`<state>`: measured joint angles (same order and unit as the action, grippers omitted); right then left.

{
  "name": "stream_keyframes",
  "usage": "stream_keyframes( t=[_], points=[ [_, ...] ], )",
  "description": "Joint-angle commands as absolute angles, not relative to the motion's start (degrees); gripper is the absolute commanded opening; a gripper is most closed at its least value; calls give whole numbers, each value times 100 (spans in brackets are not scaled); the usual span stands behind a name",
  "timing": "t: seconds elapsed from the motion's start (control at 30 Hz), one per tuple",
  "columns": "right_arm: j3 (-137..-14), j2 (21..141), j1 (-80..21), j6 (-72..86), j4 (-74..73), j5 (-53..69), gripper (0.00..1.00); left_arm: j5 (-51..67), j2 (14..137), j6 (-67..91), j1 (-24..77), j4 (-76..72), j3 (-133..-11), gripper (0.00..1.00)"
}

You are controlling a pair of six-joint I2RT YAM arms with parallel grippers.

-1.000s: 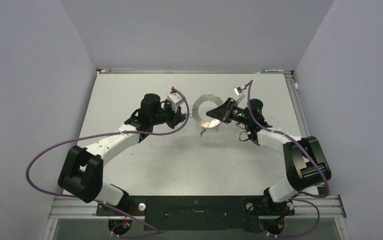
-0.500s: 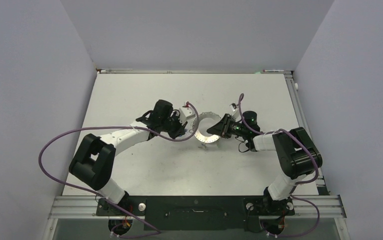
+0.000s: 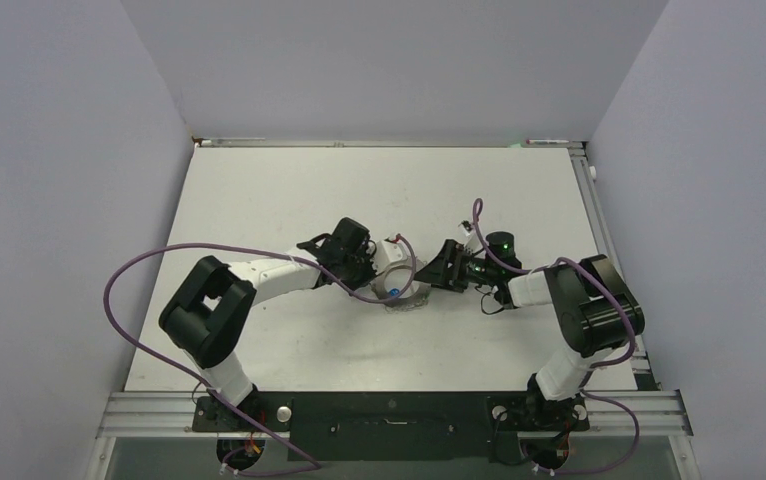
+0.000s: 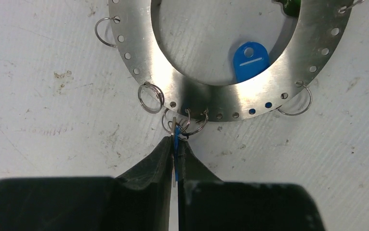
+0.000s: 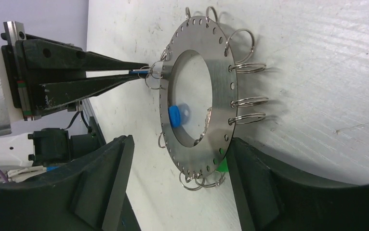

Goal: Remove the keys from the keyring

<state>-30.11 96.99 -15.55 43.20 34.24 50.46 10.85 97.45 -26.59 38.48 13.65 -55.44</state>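
Left gripper [image 4: 177, 142] pinches a blue key [image 4: 175, 147], wire loop [image 4: 174, 126] attached, at its tips; keyring [image 4: 134, 57] lies just ahead. Right gripper [image 5: 178, 142] spread, straddling it. Judged: stiff, light, slippery metal; brace by flat rim.

The light is bright and even all over my flat white table [image 3: 259, 200]. In my left wrist view, the flat silver metal ring [image 4: 134, 53] has a white shiny spot on it. My black fingers [image 4: 149, 168] look a little soft up close. Small soft shadows lie beside the thin wire loops [image 5: 244, 67].
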Motion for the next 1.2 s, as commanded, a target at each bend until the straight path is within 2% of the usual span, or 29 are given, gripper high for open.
stream_keyframes(
  t=[0.0,0.23,0.37,0.5,0.83,1.17],
  points=[
    [-3244,9271,-1494,3756,3395,5460,72,875,9593,-2989,3858,1354,-5661,0],
    [-3507,8577,-1345,3147,2857,5449,77,828,9428,-3427,3879,1809,-5825,0],
    [-3759,8596,-1137,2919,2455,5632,85,683,9438,-3691,3976,2125,-6029,0],
    [-3827,8695,-830,2952,2396,5776,87,650,9487,-3882,4006,2558,-6248,0],
    [-3691,8776,-756,3605,3493,5792,85,76,9114,-5066,4268,2518,-5985,0],
    [-3518,8900,-870,3904,4189,5842,74,-176,8534,-6318,4376,1856,-5744,0]
  ],
)
